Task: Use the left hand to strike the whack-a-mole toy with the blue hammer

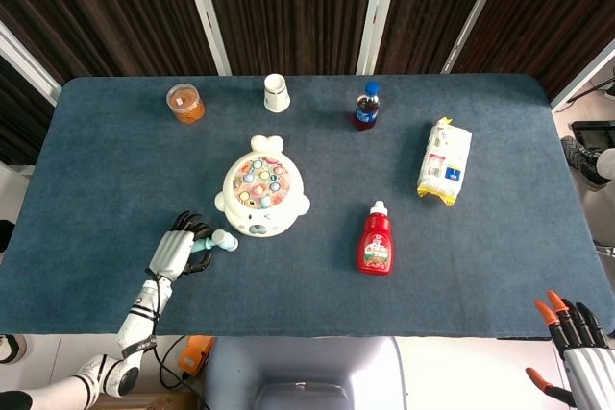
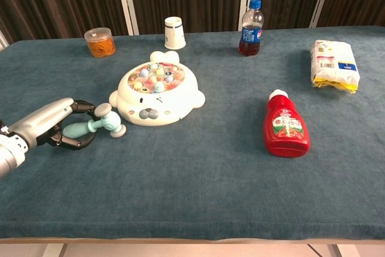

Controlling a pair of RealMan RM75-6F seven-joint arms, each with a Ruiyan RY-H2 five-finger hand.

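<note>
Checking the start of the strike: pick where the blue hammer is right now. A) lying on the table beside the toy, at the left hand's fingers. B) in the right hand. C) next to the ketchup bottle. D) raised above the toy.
A: the blue hammer lies flat on the table, just left of the whack-a-mole toy, with the left hand curled around its handle.
</note>
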